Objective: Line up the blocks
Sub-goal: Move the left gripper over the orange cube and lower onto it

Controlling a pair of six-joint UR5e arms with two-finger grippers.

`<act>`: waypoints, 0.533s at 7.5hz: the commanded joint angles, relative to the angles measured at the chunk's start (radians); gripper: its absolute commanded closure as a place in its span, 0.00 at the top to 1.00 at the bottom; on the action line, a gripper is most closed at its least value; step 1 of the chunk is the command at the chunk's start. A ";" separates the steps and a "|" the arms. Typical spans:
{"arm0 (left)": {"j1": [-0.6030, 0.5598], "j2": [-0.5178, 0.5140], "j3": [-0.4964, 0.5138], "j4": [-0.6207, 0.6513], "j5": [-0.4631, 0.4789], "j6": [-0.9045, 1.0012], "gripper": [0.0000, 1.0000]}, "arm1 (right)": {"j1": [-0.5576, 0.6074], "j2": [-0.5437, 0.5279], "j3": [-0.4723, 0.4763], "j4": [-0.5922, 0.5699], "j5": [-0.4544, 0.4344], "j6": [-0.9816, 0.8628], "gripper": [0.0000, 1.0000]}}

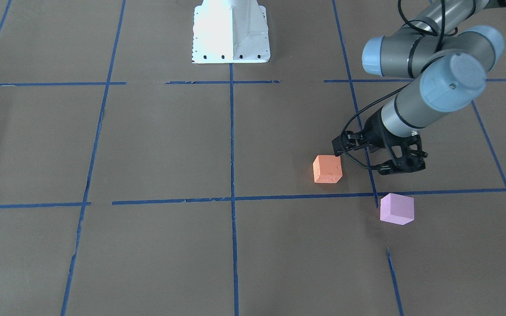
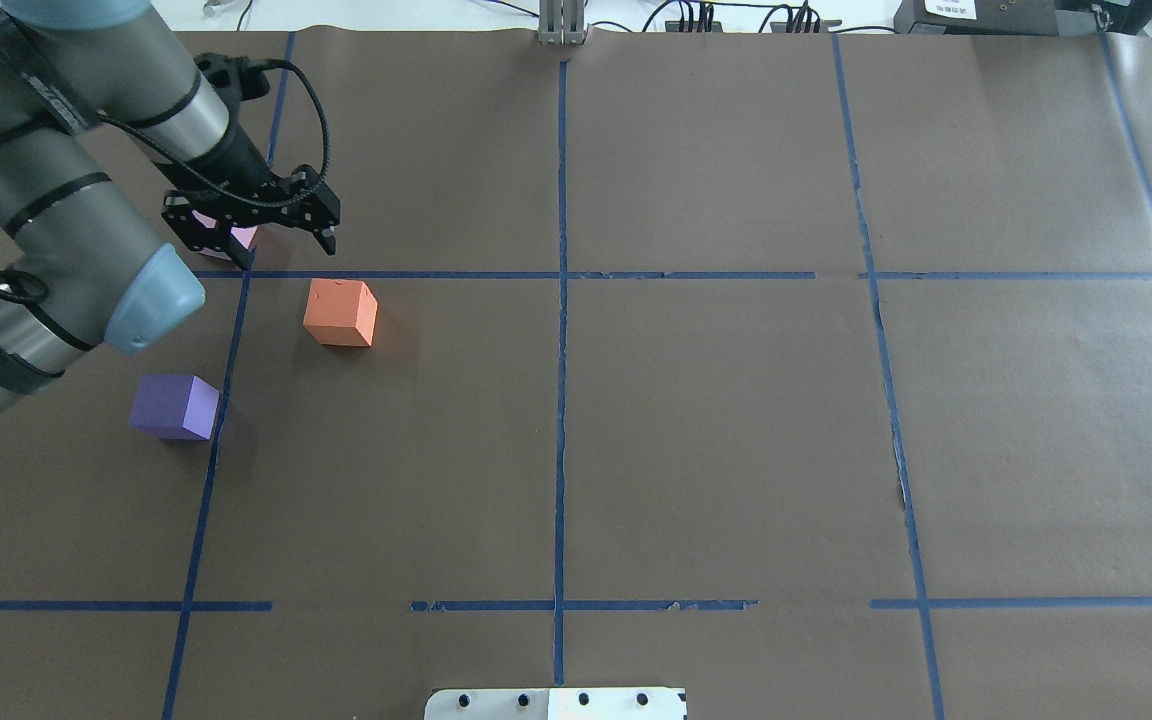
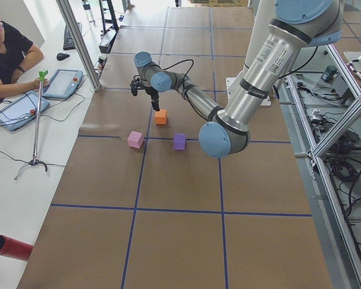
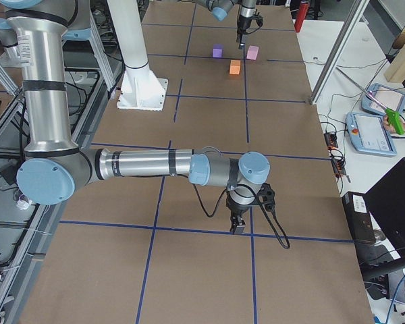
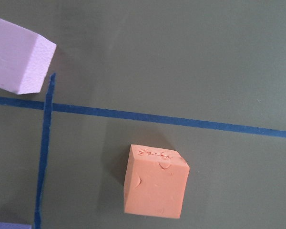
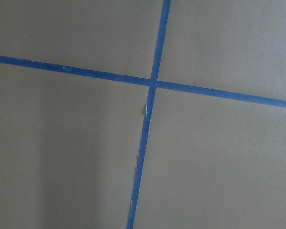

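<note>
Hovering with left pincer (image 2: 286, 245) spread and empty, pale pink cube (image 1: 396, 209) below on its far side, orange cube (image 2: 340, 312) below robot-ward, violet cube (image 2: 174, 406) farther back: probably light, squashy foam, so pinch gently across opposite flat faces.

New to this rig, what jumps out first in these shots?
Three bright foam blocks stand out on the brown table: the orange cube, the violet cube and the pink cube, clustered in a triangle on the robot's left side, not in a line. The left end effector hangs over them, between orange and pink, jaws apart and empty.
</note>
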 commanded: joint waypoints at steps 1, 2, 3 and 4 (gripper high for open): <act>0.053 -0.023 0.088 -0.095 0.064 -0.092 1.00 | 0.000 0.000 0.000 0.000 0.000 -0.001 1.00; 0.067 -0.023 0.096 -0.096 0.093 -0.097 1.00 | 0.000 0.000 0.000 0.000 0.000 0.000 1.00; 0.081 -0.023 0.097 -0.096 0.130 -0.103 1.00 | 0.000 0.000 0.000 0.000 0.000 0.000 1.00; 0.087 -0.023 0.103 -0.096 0.144 -0.105 1.00 | 0.000 0.000 0.000 0.000 0.000 0.000 1.00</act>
